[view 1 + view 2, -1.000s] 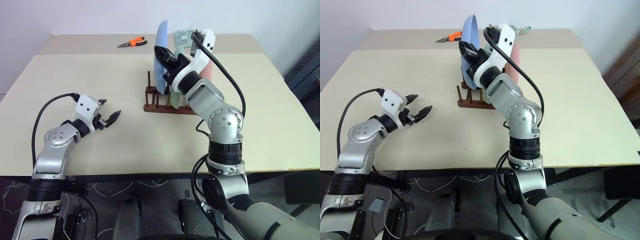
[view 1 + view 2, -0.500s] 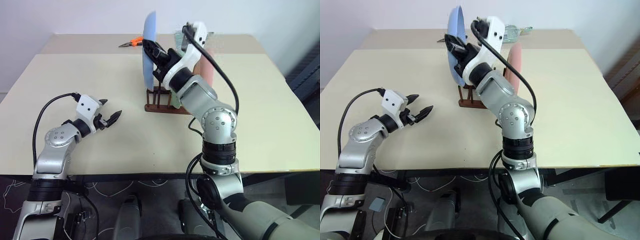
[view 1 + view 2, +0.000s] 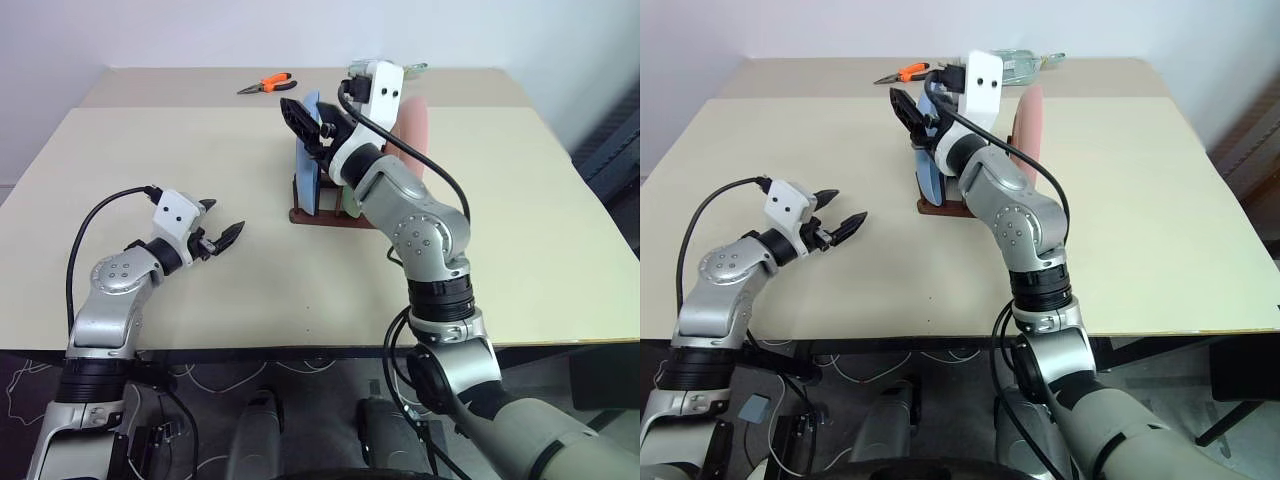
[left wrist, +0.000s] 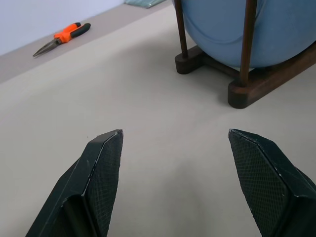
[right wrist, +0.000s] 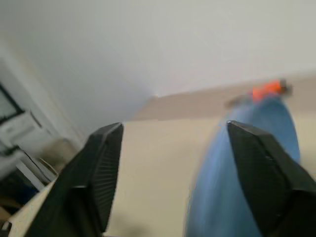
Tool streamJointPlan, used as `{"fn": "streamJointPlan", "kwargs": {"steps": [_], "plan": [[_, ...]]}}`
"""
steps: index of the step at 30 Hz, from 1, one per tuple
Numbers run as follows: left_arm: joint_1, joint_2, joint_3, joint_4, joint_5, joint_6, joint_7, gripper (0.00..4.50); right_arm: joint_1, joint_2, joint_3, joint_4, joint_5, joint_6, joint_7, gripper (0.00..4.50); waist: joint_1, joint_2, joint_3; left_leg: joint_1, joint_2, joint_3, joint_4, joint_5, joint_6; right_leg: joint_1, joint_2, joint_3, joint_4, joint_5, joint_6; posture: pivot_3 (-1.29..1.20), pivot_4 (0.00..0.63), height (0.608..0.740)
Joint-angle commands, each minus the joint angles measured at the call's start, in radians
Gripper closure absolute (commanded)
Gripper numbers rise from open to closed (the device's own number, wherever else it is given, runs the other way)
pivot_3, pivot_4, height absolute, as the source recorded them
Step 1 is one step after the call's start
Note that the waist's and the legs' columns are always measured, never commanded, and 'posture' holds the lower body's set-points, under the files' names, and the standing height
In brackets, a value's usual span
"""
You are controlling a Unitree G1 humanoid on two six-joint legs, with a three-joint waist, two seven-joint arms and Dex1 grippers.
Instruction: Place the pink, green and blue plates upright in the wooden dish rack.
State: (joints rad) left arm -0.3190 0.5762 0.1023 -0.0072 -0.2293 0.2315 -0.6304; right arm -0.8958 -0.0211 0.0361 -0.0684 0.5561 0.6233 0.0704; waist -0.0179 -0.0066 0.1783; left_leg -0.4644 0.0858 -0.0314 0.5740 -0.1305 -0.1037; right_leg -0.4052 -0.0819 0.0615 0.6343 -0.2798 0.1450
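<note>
While the blue plate stands on edge in the wooden dish rack, at the rack's left end, the right hand hangs just above it with its two black fingers spread apart and nothing between them. From the right wrist the fingers plainly stand wide, with the plate's blue rim below them. The pink plate stands upright at the right end of the same rack, mostly behind the right arm. I cannot make out the green plate behind that arm.

Off to the left and well clear of the rack, the left hand hovers over the bare worktop, pointing toward the rack, its fingers parted and empty. Its wrist view looks between the fingertips at the rack's dark base and pegs with the blue plate seated between them.

Orange-handled pliers lie at the far side of the worktop, beyond the rack.
</note>
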Motion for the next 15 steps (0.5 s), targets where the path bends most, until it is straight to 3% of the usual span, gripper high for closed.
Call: {"fn": "streamJointPlan", "kwargs": {"steps": [1,4,9,12,15], "plan": [[0.007,-0.004,0.005,-0.053,-0.004,0.003,0.005,0.99,-0.024,-0.105,0.035,-0.177,-0.041,-0.042,0.134,1.06,0.001,0.000,0.000,0.000,0.000,0.000,0.000,0.000,0.000,0.000,0.000,0.000,0.000,0.000,0.000,0.00,0.150,0.740],[0.017,-0.002,0.008,-0.058,-0.003,0.004,0.003,0.99,0.022,-0.237,-0.011,-0.290,-0.037,-0.053,0.226,1.06,0.007,-0.001,0.000,-0.001,0.000,0.000,0.000,0.000,0.000,0.000,0.000,0.000,-0.001,0.000,0.000,0.00,0.150,0.740],[0.032,0.007,0.003,-0.054,0.002,0.003,-0.009,0.99,0.195,-0.510,-0.221,-0.393,0.044,-0.027,0.389,1.06,0.008,-0.001,0.000,0.000,0.000,0.000,0.000,0.000,0.000,0.002,-0.001,0.000,-0.004,0.000,-0.001,0.00,0.150,0.740],[0.040,0.005,-0.022,-0.038,0.007,-0.007,-0.029,0.99,0.493,-0.727,-0.387,-0.320,-0.027,-0.040,0.526,1.06,0.019,-0.004,-0.002,0.001,0.000,0.001,0.000,-0.001,0.000,0.003,-0.001,0.000,-0.005,0.000,-0.001,0.00,0.150,0.740],[0.035,-0.009,-0.054,-0.035,0.024,-0.014,-0.032,0.99,0.662,-0.782,-0.417,-0.246,-0.076,-0.113,0.581,1.06,0.015,-0.003,-0.001,0.001,0.000,0.002,0.000,-0.002,0.001,0.005,-0.001,0.001,-0.008,0.000,-0.001,0.00,0.150,0.740]]}}
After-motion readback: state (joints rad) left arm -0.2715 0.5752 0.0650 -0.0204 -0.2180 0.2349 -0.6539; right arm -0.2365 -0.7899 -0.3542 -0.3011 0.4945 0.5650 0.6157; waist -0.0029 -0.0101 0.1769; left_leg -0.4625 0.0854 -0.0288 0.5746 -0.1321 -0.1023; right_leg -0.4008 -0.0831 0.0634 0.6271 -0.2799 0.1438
